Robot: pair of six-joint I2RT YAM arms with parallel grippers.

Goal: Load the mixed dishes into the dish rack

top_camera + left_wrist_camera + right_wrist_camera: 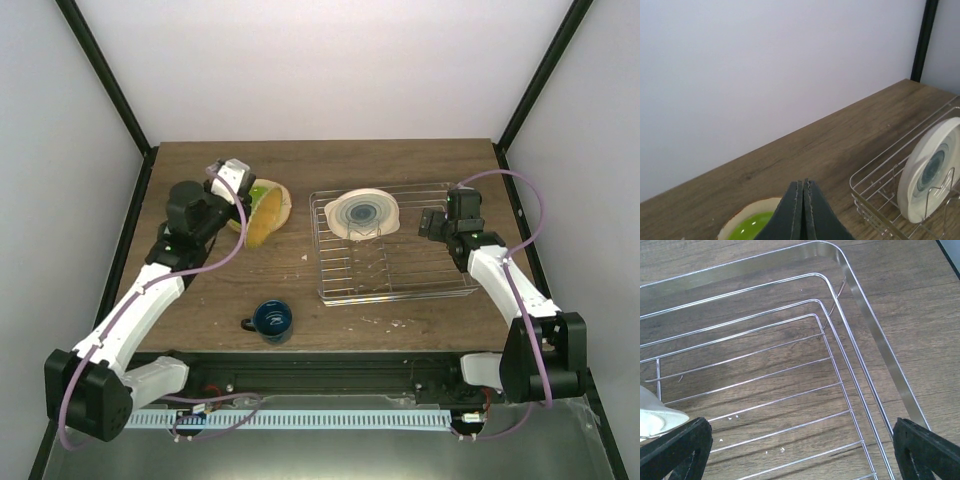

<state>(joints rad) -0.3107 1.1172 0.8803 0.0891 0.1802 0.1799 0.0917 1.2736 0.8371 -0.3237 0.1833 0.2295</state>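
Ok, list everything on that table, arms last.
Dish rack: one, silver wire, right of centre.
Ringed plate: one, cream with teal rings, on edge at the rack's far end.
Plate pile: count unclear, yellow-orange, lime green and tan showing, far left.
Mug: one, dark blue, near edge, left of the rack.
Table: one, brown wood.
Left tool: one, dark, shut, over the plate pile.
Right tool: one, dark, open, over the rack's right part.
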